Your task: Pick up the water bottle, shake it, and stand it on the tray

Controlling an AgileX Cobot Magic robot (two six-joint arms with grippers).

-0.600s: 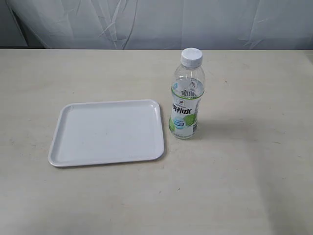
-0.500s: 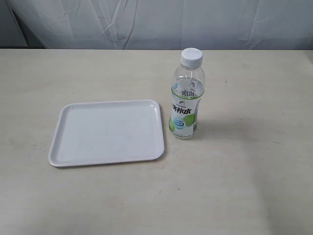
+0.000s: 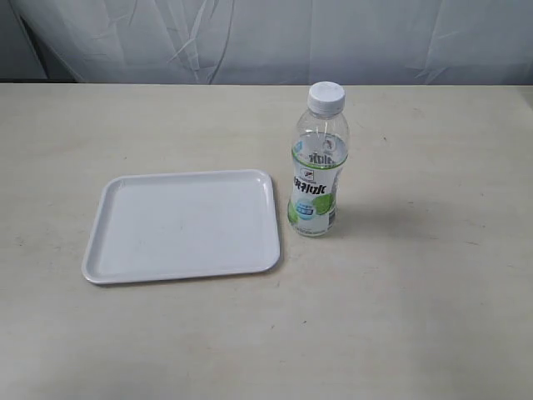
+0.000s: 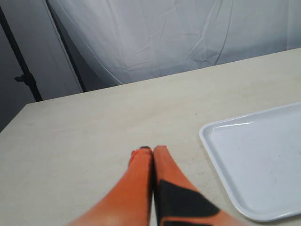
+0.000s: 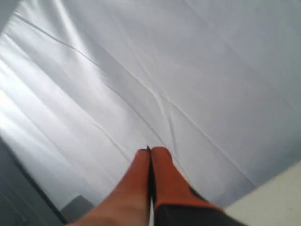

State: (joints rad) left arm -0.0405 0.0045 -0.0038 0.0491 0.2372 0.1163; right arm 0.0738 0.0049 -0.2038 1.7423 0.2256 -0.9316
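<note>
- The water bottle [image 3: 319, 167] stood upright on the table [image 3: 400, 317], white cap [image 3: 326, 97] on, just beside the tray's right edge but apart from it.
- The tray [image 3: 183, 225] lay flat on the table to the left of the bottle with nothing on it.
- Neither arm appeared in the exterior view, so nothing was near the bottle.
- The left end effector [image 4: 152, 150] had its orange fingers pressed together, holding nothing; it hung over bare table with a corner of the tray [image 4: 263, 165] off to one side.
- The right end effector [image 5: 149, 151] was likewise closed and empty, aimed up at the white drape [image 5: 141, 70] with only a sliver of table in view.
- The bottle showed in neither wrist view.
- Judged from this, the task sat at its very start: the pick-up had not begun.
- The next move probably fell to the right arm, as the bottle was on its side. It would need to tip down toward the table, spread its fingers wide, and close around the bottle's body below the cap.
</note>
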